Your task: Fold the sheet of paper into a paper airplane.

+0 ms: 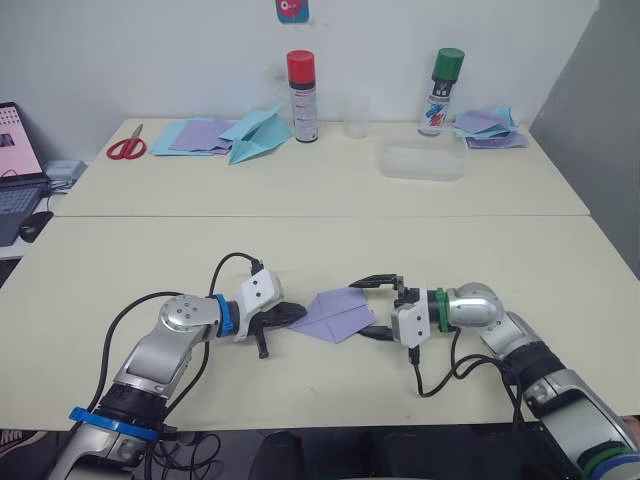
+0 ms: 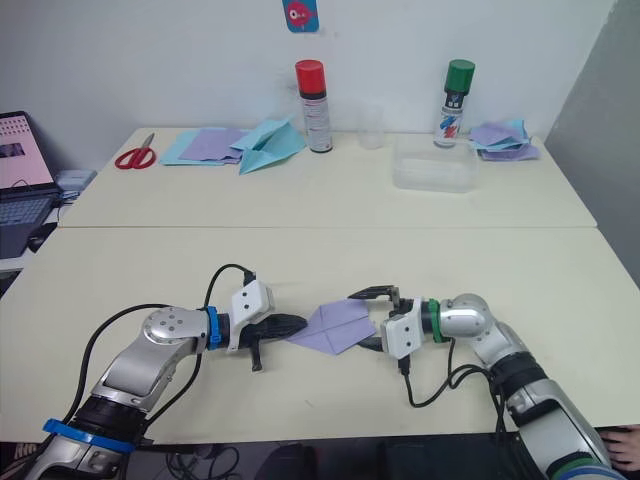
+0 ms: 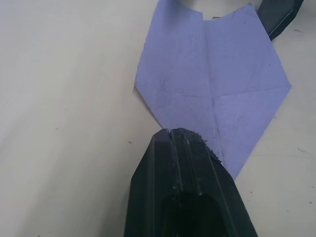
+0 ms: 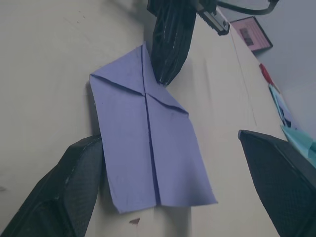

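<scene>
Partly folded — we had the nose made.
Our left gripper (image 1: 290, 318) pressed on the sheet of paper (image 1: 335, 314); right gripper (image 1: 382, 307) spread; wings remained.

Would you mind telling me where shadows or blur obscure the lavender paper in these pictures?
Left wrist view: the creased lavender-purple paper sheet is evenly lit, though the black left gripper covers its tip. Right wrist view: one dark finger of the right gripper shades the sheet's edge.

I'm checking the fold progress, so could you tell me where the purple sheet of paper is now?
The sheet of paper lies flat on the near table, between the two grippers: the left gripper presses its pointed end, and the right gripper is open around the other end.
</scene>
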Available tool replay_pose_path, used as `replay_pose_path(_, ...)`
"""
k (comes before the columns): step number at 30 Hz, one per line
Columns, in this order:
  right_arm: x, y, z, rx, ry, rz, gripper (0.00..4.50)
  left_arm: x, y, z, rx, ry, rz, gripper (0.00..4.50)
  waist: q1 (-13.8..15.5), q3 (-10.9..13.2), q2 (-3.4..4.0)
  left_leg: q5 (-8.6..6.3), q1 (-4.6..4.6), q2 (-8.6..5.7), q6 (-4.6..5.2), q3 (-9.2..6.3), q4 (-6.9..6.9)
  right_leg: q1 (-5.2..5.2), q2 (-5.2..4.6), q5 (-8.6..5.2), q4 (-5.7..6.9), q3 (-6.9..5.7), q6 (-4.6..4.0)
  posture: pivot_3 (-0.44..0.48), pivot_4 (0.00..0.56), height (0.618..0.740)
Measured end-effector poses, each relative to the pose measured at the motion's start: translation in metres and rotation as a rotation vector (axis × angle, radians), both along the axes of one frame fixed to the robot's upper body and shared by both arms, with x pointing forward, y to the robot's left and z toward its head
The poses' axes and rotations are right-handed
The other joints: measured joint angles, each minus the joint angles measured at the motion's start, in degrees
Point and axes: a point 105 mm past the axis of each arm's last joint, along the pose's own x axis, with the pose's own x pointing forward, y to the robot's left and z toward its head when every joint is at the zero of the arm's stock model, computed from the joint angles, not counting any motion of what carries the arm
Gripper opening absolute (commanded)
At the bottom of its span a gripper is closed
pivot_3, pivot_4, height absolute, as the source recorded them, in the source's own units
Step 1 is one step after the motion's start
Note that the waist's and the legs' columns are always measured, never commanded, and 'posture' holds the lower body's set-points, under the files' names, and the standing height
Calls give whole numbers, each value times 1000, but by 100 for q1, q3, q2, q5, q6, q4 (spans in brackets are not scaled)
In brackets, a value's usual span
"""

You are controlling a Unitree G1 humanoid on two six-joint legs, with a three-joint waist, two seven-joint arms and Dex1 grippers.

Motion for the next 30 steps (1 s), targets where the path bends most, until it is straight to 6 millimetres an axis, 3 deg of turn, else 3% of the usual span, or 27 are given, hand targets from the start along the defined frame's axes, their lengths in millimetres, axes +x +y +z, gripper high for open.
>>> replay_pose_path(4, 5, 9, 1, 10, -39, 5, 4438, 1, 0, 1, 5, -4, 0, 0, 0, -1, -1, 0, 5, 0, 0, 0, 0, 3, 0, 4, 3, 0, -7, 0, 150, 740)
replay_pose_path(7, 5, 10, -1, 8, -51, 17, 3861, 1, 0, 0, 5, -2, 0, 0, -1, -2, -1, 0, 7, 0, 0, 3, 0, 5, 0, 3, 3, 3, -7, 0, 150, 740)
replay_pose_path(17, 7, 11, -15, -42, -45, 6, 90, 0, -1, 0, 4, -4, -4, 0, 7, -2, -2, 0, 1, -1, 0, 2, 0, 3, -1, 2, 1, 2, -10, 0, 150, 740)
replay_pose_path(24, 4, 8, -10, -69, -19, 20, 13, -2, 4, 8, -14, 7, -4, 0, 20, 3, 1, 0, -18, -1, 0, -1, 2, -11, -2, 2, 1, -4, -9, 0, 150, 740)
replay_pose_path(27, -2, -4, -8, -116, 119, 1, 13, -5, 19, 13, 11, 36, 16, 0, 49, 16, 9, 0, -34, 0, 0, -8, 5, -19, -3, 2, 0, -12, -9, 0, 150, 740)
replay_pose_path(30, -7, -14, 9, -154, 268, -17, 13, -10, 34, 19, 33, 59, 42, 0, 31, 63, 15, 0, -35, 4, 0, -7, 6, -22, -5, 2, 1, -12, -9, 0, 150, 740)
